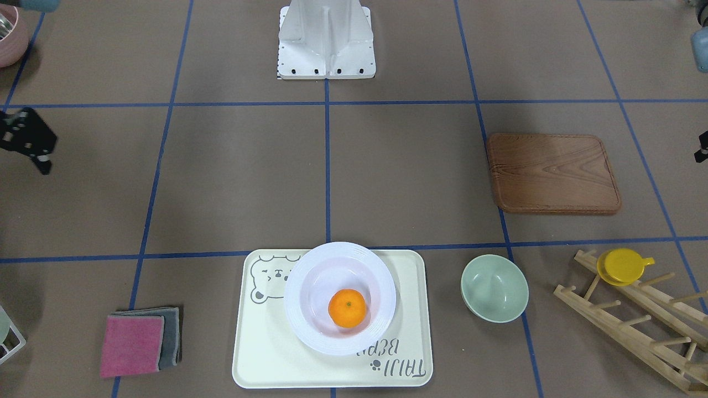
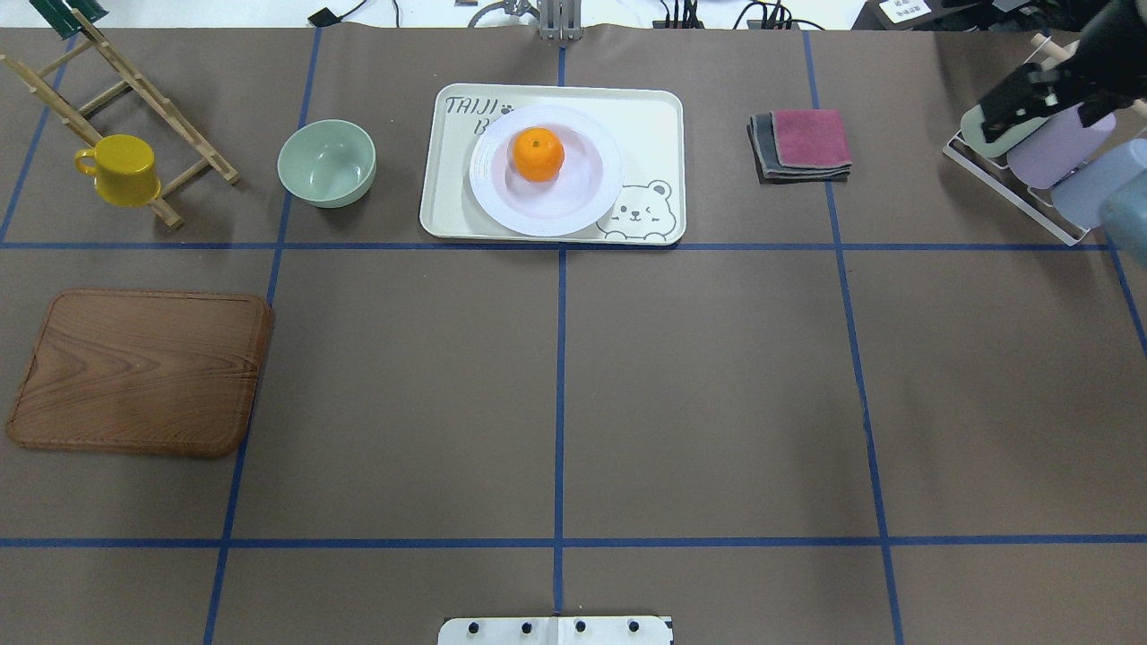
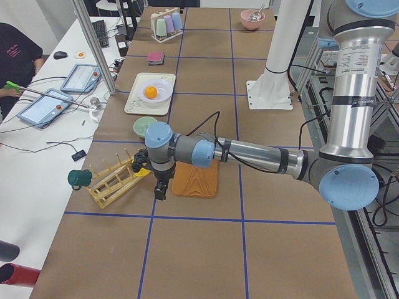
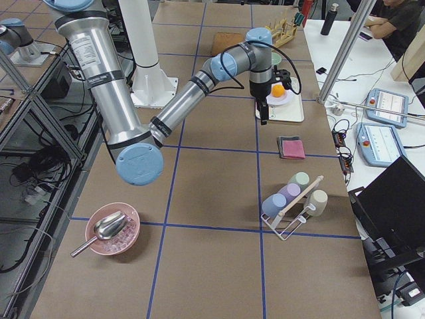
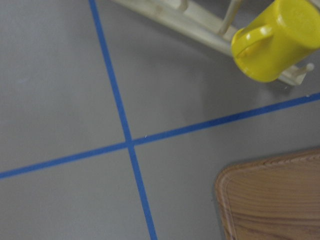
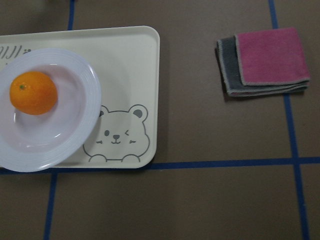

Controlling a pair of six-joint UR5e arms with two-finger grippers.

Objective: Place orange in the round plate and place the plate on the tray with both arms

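Note:
The orange [image 1: 347, 308] lies inside the white round plate [image 1: 301, 331], and the plate rests on the cream bear tray [image 1: 265, 354] at the table's far side from the robot. My right gripper [image 1: 43, 165] hangs high beside the tray, apart from it. Its wrist view looks down on the orange [image 6: 33, 92], the plate [image 6: 85, 105] and the tray [image 6: 135, 60]. My left gripper [image 3: 159, 192] hovers near the wooden board and the yellow cup [image 5: 277, 40]. Only a sliver of it shows at the front view's edge. Both grippers are open.
A brown wooden board [image 1: 553, 172], a pale green bowl [image 1: 494, 287] and a wooden rack [image 1: 636, 326] holding the yellow cup [image 1: 622, 265] stand on my left side. Folded cloths [image 1: 138, 342] and a cup rack [image 2: 1048, 152] are on my right.

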